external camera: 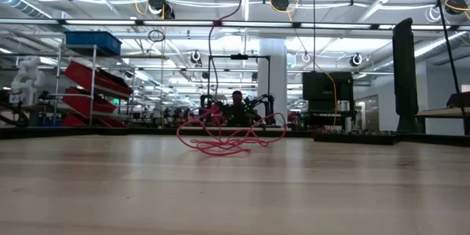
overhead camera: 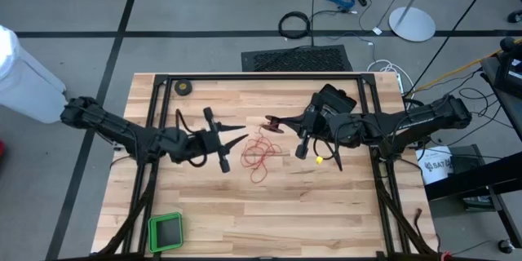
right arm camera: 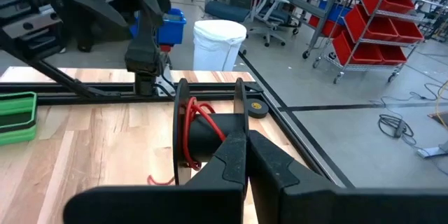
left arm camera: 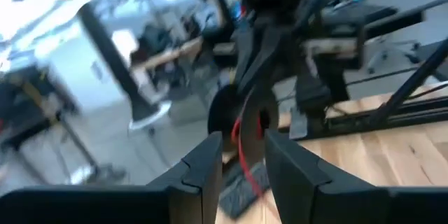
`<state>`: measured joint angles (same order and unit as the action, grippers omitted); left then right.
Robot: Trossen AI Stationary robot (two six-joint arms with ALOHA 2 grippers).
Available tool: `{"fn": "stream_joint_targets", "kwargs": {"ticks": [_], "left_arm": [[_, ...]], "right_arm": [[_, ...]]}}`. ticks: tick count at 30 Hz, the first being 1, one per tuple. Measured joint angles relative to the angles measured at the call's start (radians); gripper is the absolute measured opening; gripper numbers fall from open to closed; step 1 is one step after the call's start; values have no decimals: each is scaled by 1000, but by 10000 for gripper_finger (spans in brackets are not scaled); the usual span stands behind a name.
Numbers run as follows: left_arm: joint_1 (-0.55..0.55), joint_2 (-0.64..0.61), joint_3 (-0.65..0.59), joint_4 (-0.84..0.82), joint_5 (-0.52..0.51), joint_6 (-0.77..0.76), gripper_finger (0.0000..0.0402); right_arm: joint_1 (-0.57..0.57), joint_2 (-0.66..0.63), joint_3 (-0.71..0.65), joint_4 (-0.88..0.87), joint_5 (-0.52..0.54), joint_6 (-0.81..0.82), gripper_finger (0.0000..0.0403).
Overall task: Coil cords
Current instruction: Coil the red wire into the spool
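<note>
Two dark grippers face each other at the high view's centre: the right gripper (overhead camera: 281, 125) clamps the small black reel (right arm camera: 210, 140) off the table for winding, while the left gripper (overhead camera: 239, 133), jaws apart, guides nothing, thin red wire (overhead camera: 259, 155) heaped loosely between them.

The table (overhead camera: 269, 204) is pale planked wood, smooth with a soft satin sheen, framed by matt black metal rails (overhead camera: 261, 76). Clamped between the right gripper (right arm camera: 245, 155)'s matt black plastic fingers (right arm camera: 231, 157), the reel (right arm camera: 203, 140) looks like dull black plastic with thin flanges, and the red wire (overhead camera: 259, 155) wound on it and lying loose ahead of the left gripper (overhead camera: 241, 133) has a slick, glossy plastic coat. The tape roll (right arm camera: 256, 110) far beyond those fingers is matt black.
</note>
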<state>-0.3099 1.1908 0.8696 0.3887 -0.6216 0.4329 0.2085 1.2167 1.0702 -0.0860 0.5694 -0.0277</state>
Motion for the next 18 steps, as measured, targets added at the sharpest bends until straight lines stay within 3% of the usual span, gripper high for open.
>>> {"fn": "stream_joint_targets", "kwargs": {"ticks": [5, 13, 18], "left_arm": [[66, 0, 0, 19, 201, -3, 105], [136, 78, 27, 21, 357, -9, 104], [147, 147, 73, 19, 367, -8, 104]], "right_arm": [[3, 0, 0, 0, -5, -21, 0], [3, 0, 0, 1, -52, -42, 0], [3, 0, 0, 1, -51, -44, 0]]}}
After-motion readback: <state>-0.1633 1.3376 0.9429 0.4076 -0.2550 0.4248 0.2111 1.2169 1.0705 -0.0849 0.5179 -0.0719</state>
